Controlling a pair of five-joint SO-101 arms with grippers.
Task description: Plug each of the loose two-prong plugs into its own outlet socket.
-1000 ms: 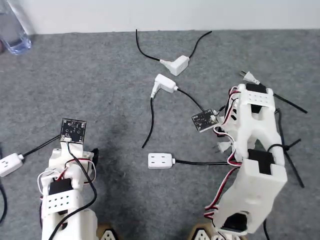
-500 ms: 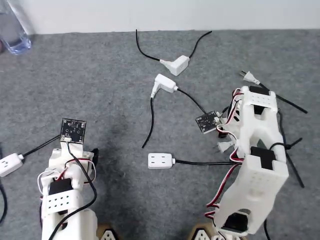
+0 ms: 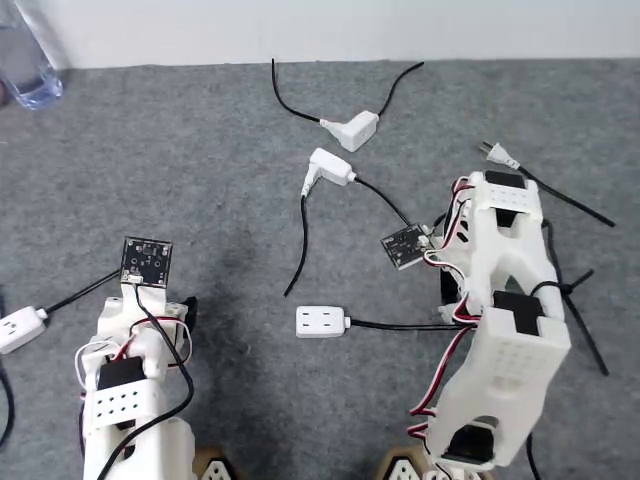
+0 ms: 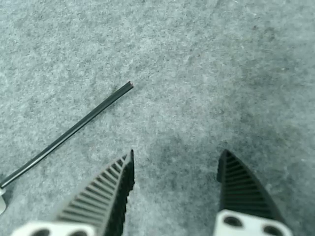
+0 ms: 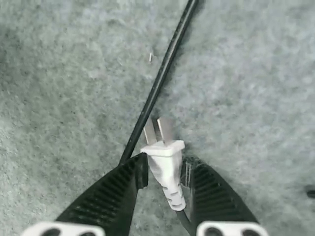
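Grey felt (image 3: 200, 180) is covering the table, and at its far left corner a clear container (image 3: 25, 60) is standing; what it is holding cannot be told. Two arms are sitting side by side at the near edge. The right gripper (image 5: 166, 161) is closing its black ribbed fingers (image 5: 123, 182) on the body of a white plug (image 5: 164, 155), one finger on each side. The plug's two prongs are pointing away from the wrist, and a black cord (image 5: 165, 73) is lying on the felt just beside them. The left gripper (image 4: 177, 155) is hanging with its fingers spread apart over bare felt at the near left, close to a cord stub (image 4: 83, 123) with a cut end. A second plug (image 3: 497, 153) is lying at the far right, just beyond the right arm, making two two-prong plugs in all. A triple socket (image 3: 322, 321) is lying near the centre with its slots facing up, its cord running right toward the right arm. A single socket (image 3: 20, 328) is lying at the left edge. Two angled white cord pieces, one farther (image 3: 355, 130) and one nearer (image 3: 330, 167), are lying in the far middle, each on a black lead; whether these two are plugs or sockets cannot be told.
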